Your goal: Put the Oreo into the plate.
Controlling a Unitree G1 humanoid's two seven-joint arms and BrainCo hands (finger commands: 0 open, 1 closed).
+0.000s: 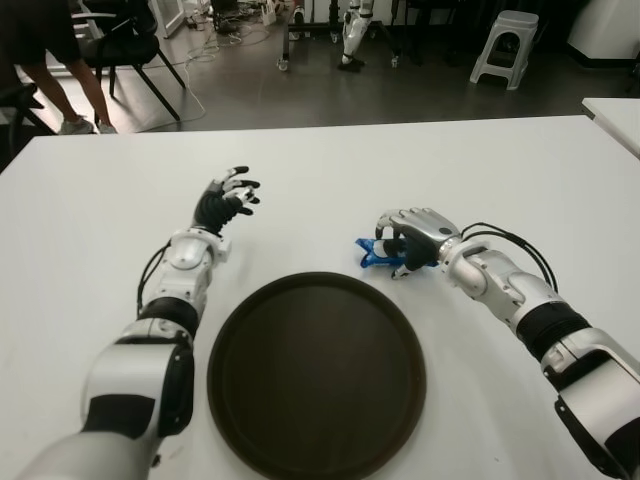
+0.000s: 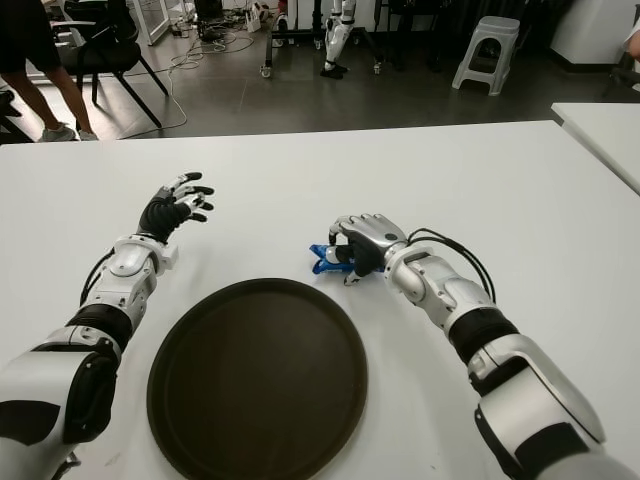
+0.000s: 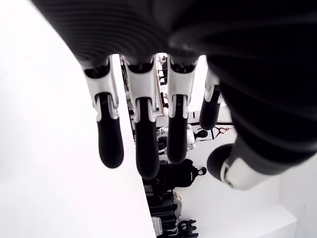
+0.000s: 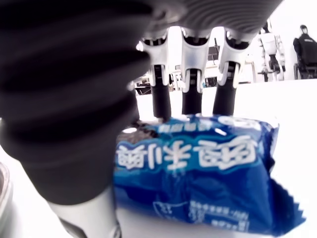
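Right hand (image 1: 405, 245) clenched round blue Oreo (image 4: 208, 173) pack on counter (image 1: 400, 170), just far-right of plate (image 1: 316, 375). Left hand (image 1: 228, 200) released, idle far-left. Pack likely light, crinkly, slippery, crushable; hold mid-body gently.

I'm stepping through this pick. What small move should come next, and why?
Probably lift: the right hand is curled around the blue Oreo pack, which sits on the white table just beyond the empty plate. The left hand shows open left of it.

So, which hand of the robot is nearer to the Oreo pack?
Right. The right hand closes around the Oreo pack beyond the plate; the left hand shows open, far off on the pack's left.
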